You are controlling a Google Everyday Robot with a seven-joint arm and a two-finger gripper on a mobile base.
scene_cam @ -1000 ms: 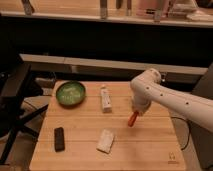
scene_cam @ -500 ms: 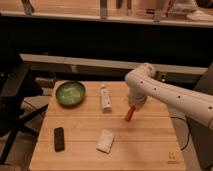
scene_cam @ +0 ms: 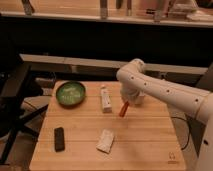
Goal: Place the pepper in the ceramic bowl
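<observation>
1. Gripping the pepper by its upper end, the hand hangs over the desk, just right of the white tube.
2. The green ceramic bowl sits left of the tube, well apart from the pepper.

Looks down from high in front at the whole desk, from a middling distance, facing the dark backdrop behind; catches the end effector, clamped on the pepper, just right of centre.
</observation>
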